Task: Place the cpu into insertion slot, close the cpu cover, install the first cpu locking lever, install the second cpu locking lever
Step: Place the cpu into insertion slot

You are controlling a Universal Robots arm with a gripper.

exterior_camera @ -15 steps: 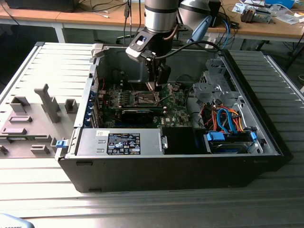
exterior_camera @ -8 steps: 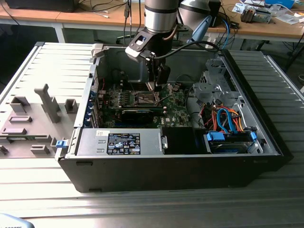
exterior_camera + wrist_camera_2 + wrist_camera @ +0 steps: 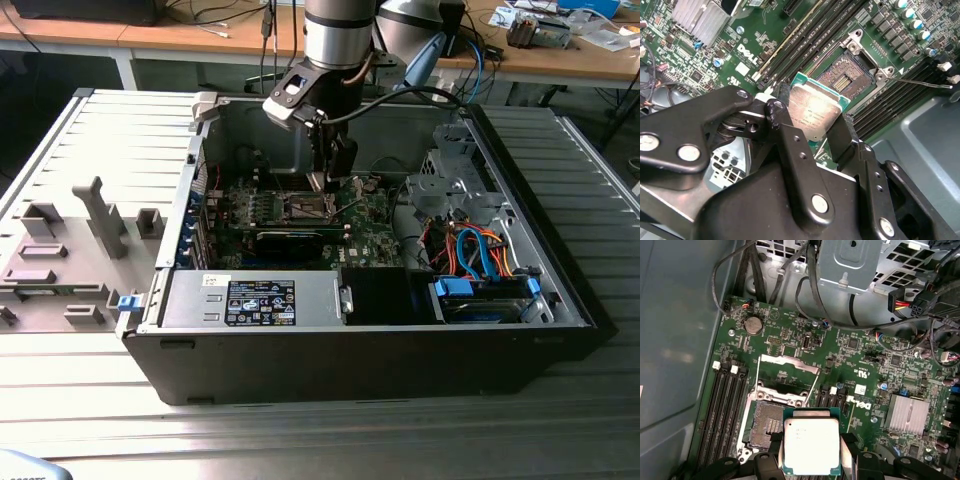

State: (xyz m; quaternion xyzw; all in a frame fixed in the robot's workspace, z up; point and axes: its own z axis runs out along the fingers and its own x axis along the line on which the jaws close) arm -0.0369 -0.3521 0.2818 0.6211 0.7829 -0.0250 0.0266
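Fingers: We find the two black fingers [image 3: 790, 150] clamped on the cpu [image 3: 815, 112], one on each of two opposite edges. In the first wrist view the fingers [image 3: 767, 465] flank the cpu [image 3: 811, 445] in the same way.
Gripper: The gripper [image 3: 325, 180] hangs from the arm down into the open computer case [image 3: 350, 360].
cpu: Its silver-grey top faces both wrist cameras and a green edge shows around it. We see it held over the board, not seated. In the first wrist view it overlaps one corner of the insertion slot [image 3: 767, 425].
Insertion slot: The recess is unoccupied and its contact field is exposed in the second wrist view [image 3: 842, 80]. In the exterior view the insertion slot [image 3: 305, 207] lies just beside the fingertips, at 7 o'clock from them.
cpu cover: The cpu cover [image 3: 790, 364] is swung open, raised off one edge of the slot.
Lever: A thin metal lever [image 3: 920, 81] angles away from the slot's rim.
Memory slots: Long dark memory slots [image 3: 722, 410] run on both sides of the slot.
Surroundings, exterior view, read from the gripper: the black card [image 3: 290, 243] is at 6 o'clock, the power supply [image 3: 250, 298] at 7 o'clock, the drive cage [image 3: 455, 180] at 3 o'clock and the grey fixtures [image 3: 100, 215] at 9 o'clock, outside the case.
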